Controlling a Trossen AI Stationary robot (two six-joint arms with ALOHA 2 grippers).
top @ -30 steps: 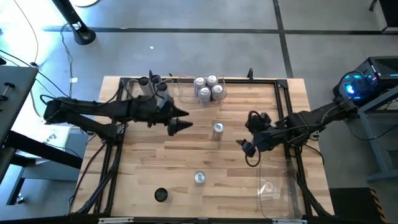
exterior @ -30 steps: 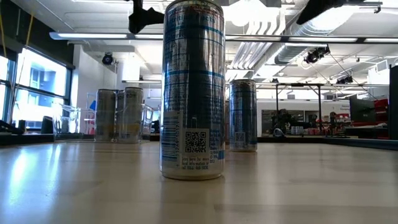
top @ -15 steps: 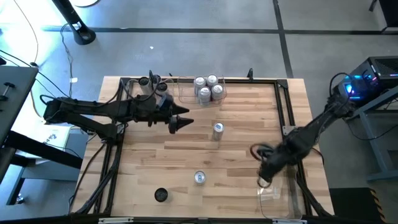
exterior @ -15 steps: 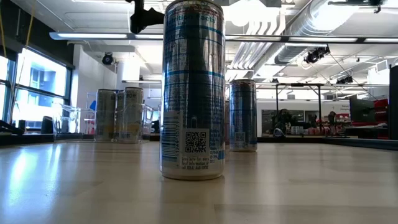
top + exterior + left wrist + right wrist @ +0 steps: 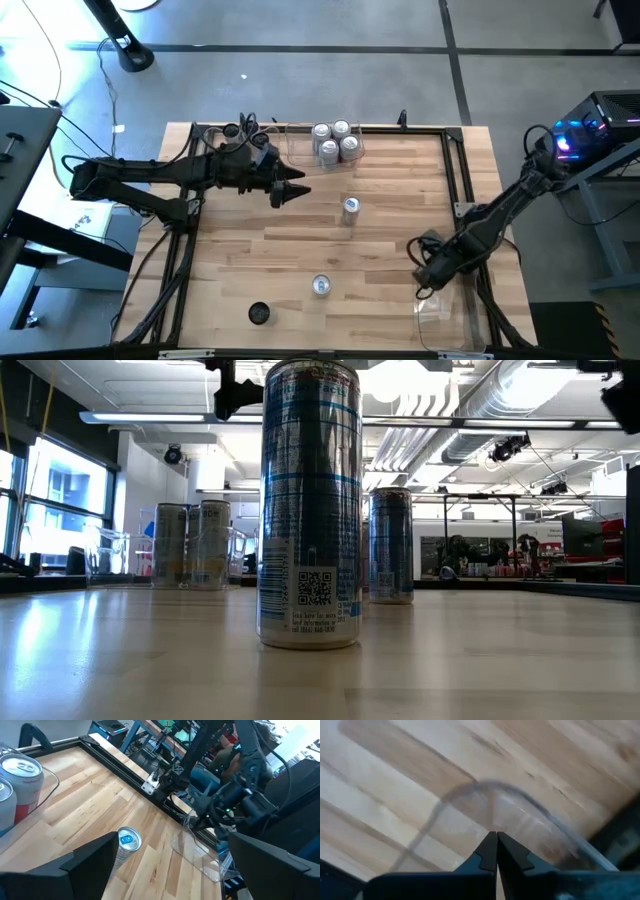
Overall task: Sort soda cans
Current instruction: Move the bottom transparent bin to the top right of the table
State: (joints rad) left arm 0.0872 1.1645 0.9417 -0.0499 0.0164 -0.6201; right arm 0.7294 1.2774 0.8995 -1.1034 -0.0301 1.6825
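Several silver soda cans [image 5: 335,143] stand in a clear bin at the table's far edge. One silver can [image 5: 350,207] stands alone mid-table, below and ahead of my left gripper [image 5: 292,191], which hovers open; it also shows in the left wrist view [image 5: 128,843]. Another silver can [image 5: 320,286] and a dark can [image 5: 259,313] stand near the front edge. My right gripper [image 5: 496,836] is shut with nothing between its fingers, over the corner of a clear bin [image 5: 440,308] at the near right. My right gripper points down at the clear bin's rounded corner [image 5: 485,785]. I cannot tell whether its shut fingertips touch the bin's wall or floor.
Dark-topped cans [image 5: 238,131] sit at the far left by the black frame rail [image 5: 455,170]. Bare wood lies between the mid-table can and the near-right bin. The low view is filled by the near silver can [image 5: 310,510].
My right gripper has swung from the middle right of the table toward the near edge and down, ending over the clear bin's corner. The cans have stayed where they were.
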